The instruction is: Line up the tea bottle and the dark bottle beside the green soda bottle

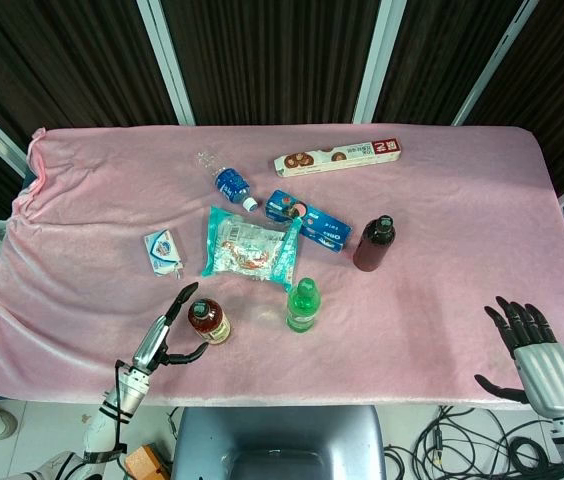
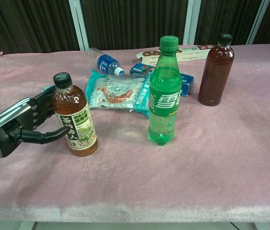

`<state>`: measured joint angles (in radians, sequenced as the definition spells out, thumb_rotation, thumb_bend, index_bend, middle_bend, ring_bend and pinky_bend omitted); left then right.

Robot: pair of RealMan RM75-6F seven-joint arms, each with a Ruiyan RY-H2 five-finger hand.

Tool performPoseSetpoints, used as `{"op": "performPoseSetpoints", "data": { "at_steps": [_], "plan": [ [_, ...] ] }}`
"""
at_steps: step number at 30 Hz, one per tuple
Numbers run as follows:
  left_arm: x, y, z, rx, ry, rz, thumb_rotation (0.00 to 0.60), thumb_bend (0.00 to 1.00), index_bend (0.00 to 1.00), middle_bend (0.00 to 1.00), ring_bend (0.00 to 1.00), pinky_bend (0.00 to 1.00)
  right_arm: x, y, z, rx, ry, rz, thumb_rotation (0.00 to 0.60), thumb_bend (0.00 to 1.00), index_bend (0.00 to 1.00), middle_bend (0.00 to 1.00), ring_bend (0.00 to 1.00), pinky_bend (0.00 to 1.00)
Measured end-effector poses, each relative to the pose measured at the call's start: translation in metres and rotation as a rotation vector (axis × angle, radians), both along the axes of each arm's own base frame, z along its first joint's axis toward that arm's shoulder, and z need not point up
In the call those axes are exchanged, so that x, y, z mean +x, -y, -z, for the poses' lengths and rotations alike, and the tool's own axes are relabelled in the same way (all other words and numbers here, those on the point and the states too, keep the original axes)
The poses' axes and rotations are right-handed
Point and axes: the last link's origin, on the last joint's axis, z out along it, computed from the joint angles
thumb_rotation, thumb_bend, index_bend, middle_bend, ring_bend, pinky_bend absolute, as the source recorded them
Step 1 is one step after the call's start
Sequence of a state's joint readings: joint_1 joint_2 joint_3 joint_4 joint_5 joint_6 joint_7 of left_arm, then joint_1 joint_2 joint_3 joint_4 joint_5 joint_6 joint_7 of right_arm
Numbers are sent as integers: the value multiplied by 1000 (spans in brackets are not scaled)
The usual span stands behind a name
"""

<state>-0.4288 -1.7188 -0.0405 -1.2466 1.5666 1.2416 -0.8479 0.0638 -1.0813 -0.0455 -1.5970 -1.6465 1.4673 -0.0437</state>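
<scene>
while our left hand (image 2: 22, 125) cups the tea bottle (image 2: 74, 116), fingers half-curled, grip unsure, it stands at 9 o'clock of the green soda bottle (image 2: 164, 91). dark bottle (image 2: 215, 70) at 1 o'clock, untouched. right hand (image 1: 534, 345) open, empty.

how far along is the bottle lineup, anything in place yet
Nothing is lined up yet. In hand: the left hand is around the upright tea bottle, left of the green soda bottle. Left: the dark bottle stands untouched farther back, and the right hand waits open.

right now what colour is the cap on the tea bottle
Black; the tea bottle's cap shows best in the chest view.
</scene>
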Motion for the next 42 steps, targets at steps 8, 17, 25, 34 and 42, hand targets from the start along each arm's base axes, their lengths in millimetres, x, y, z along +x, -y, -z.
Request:
{"op": "performPoseSetpoints", "data": {
  "at_steps": [8, 17, 25, 34, 42],
  "plan": [
    [2, -6, 5, -21, -15, -7, 600, 301, 13, 84, 0, 0, 0, 0, -2, -7, 8, -1, 600, 288, 0, 0, 0, 0],
    [10, -10, 10, -54, -37, -8, 600, 299, 318, 393, 137, 28, -2, -2, -6, -15, 13, 2, 600, 287, 0, 0, 0, 0],
    [15, -16, 17, -51, -44, -43, 600, 367, 624, 677, 393, 189, -3, -4, -9, -25, 18, 4, 600, 287, 0, 0, 0, 0],
    [46, -27, 15, 6, -16, -48, 600, 458, 716, 766, 520, 359, -4, -8, -14, -31, 36, -3, 600, 287, 0, 0, 0, 0],
    [89, -39, 16, 69, -20, 10, 600, 484, 733, 771, 528, 389, -4, -8, -16, -21, 46, -4, 600, 287, 0, 0, 0, 0]
  ]
}}
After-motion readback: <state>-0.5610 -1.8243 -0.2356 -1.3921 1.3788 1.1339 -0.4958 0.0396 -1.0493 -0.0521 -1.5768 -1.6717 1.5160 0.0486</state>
